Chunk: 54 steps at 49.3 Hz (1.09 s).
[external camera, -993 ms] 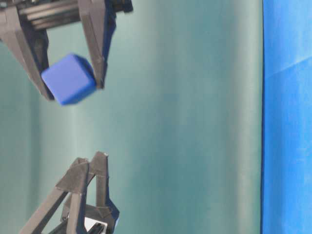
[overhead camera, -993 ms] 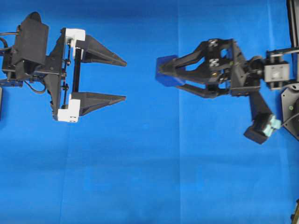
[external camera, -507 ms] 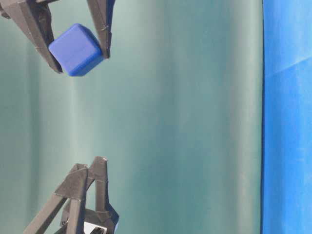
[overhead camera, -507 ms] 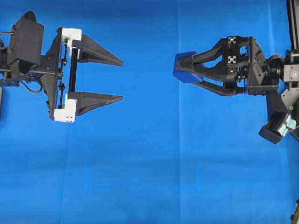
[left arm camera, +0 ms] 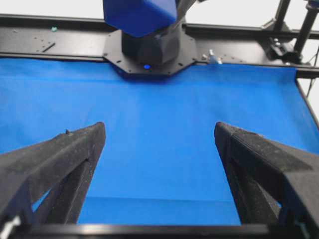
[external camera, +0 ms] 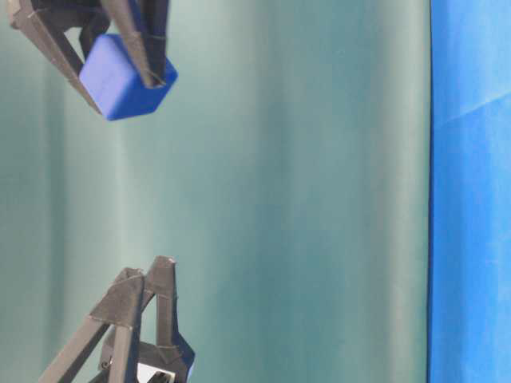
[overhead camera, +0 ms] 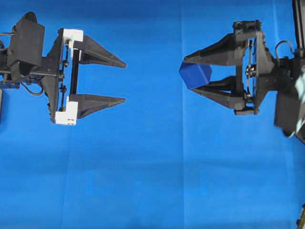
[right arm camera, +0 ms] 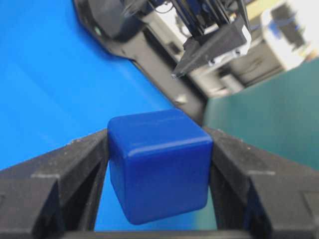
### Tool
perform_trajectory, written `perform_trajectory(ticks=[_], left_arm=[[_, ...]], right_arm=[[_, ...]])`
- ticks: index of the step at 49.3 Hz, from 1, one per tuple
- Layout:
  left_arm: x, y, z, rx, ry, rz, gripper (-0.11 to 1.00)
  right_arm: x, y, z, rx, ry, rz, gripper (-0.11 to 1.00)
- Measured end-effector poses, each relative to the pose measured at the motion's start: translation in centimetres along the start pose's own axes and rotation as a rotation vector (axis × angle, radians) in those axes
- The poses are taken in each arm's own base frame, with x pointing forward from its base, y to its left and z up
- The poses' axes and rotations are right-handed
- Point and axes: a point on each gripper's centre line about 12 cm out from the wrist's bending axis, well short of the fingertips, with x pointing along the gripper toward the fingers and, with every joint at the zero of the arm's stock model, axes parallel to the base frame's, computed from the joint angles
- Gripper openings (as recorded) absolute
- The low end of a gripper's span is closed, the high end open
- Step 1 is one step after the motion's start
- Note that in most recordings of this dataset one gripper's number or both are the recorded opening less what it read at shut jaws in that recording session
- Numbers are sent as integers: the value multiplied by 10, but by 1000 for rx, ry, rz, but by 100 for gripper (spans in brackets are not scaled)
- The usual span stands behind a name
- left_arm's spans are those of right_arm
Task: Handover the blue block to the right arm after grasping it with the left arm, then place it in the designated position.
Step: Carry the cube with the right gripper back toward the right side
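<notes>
The blue block (overhead camera: 195, 75) sits pinched between the two pointed fingers of the right end effector (overhead camera: 190, 76), held right at their tips and clear of the blue cloth (overhead camera: 152, 181) that covers the desk. The right wrist view shows why the hold looks secure: a finger presses flat against each opposite side face of the cube, which is slightly tilted, with most of its body back between the fingers. Gripping at the tips leaves the underside free, which should suit setting it down without the fingers striking the desk first.

The left end effector (overhead camera: 125, 82), the one with white brackets, is well apart from the block on the other side of the desk, its jaws spread wide with nothing between them. Its wrist camera looks across bare cloth towards the block hanging high in front of the opposite arm's base. That wide, idle pose fits an arm whose share of the work is done, so the handover appears complete.

What remains, by my reading, is the placing. No marked spot shows on the cloth in any view, so I cannot tell where the designated position is.
</notes>
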Motion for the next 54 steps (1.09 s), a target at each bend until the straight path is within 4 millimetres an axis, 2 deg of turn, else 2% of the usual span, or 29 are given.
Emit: perform_trajectory(ticks=[11, 22, 54], left_arm=[[0, 0, -1, 3, 2, 0, 93], [0, 0, 0, 8, 2, 0, 93], [0, 0, -1, 11, 3, -1, 93]], right_arm=[[-7, -2, 3, 391, -1, -4, 49], [-13, -4, 5, 592, -2, -8, 49], [-14, -3, 3, 624, 20, -5, 49]])
